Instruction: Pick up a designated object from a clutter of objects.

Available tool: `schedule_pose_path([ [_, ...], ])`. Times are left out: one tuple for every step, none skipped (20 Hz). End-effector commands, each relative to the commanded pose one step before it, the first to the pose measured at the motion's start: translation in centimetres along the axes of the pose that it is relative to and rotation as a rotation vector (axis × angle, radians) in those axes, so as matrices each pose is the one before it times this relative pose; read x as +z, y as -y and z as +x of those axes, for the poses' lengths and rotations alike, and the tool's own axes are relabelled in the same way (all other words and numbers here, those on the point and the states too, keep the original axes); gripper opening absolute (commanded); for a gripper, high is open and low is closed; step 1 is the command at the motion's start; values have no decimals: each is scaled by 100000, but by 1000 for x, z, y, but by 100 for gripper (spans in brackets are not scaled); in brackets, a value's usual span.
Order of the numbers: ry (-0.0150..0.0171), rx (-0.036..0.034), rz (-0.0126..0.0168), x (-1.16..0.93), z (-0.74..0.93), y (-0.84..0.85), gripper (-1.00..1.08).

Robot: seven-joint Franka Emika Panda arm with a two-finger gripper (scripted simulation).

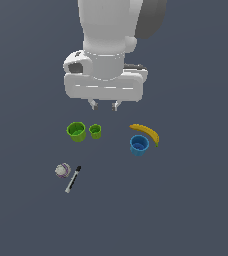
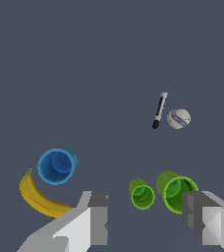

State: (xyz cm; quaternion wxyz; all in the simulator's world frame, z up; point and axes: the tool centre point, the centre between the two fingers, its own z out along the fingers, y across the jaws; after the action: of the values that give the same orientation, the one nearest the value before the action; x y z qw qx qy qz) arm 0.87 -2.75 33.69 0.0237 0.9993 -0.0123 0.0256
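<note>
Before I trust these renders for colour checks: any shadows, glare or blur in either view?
Exterior view: flat, even light, no cast shadows or glare; the larger green cup looks sharp though small. Wrist view: equally shadowless and crisp; the open end effector fingers crop the frame's edge and partly cover that cup.

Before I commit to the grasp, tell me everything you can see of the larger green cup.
The larger green cup is lime green, round, with a plain rim and sides that taper toward the base; it looks like smooth plastic. It stands upright, mouth open, apparently empty. It sits at the exterior view's left end of the cup row, close beside the smaller green cup, with a narrow gap apparently between them. The open gripper hangs above, not touching it.
</note>
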Motion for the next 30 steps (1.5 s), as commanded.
schedule_pose_path([
  [91,-177,-130,68,5,-66,28],
  [264,-236,-133,135,-6,-102,28],
  [350,-359,-198,184,-7,-140,28],
  [450,-476,-258,237,-9,-177,28],
  [564,-572,-306,294,-14,-218,28],
  [684,-661,-347,351,-22,-264,28],
  [799,-770,-395,409,-27,-301,28],
  [908,-885,-441,463,-35,-340,28],
  [1028,-996,-480,522,-45,-378,28],
  [1151,-1108,-515,581,-56,-416,28],
  [1277,-1226,-545,641,-70,-453,28],
  [1406,-1345,-569,702,-85,-488,28],
  [1539,-1467,-586,764,-102,-521,28],
  [1672,-1590,-594,826,-122,-553,28],
  [1810,-1717,-595,889,-144,-582,28],
  [1950,-1847,-587,953,-168,-608,28],
  [2093,-1980,-568,1018,-195,-631,28],
  [2237,-2116,-539,1084,-223,-652,28],
  [2381,-2255,-498,1150,-253,-668,28],
  [2448,-2323,-433,1180,-275,-659,28],
  [2466,-2349,-357,1187,-291,-636,28],
  [2481,-2374,-281,1194,-307,-613,28],
  [2493,-2400,-204,1201,-320,-589,28],
  [2493,-2417,-126,1203,-331,-563,28],
  [2396,-2342,-49,1159,-328,-517,28],
  [2271,-2238,18,1102,-318,-468,28],
  [2142,-2131,75,1044,-305,-422,28],
  [2012,-2020,121,984,-291,-379,28],
  [1881,-1907,158,924,-275,-340,28],
  [1749,-1789,185,863,-259,-304,28],
])
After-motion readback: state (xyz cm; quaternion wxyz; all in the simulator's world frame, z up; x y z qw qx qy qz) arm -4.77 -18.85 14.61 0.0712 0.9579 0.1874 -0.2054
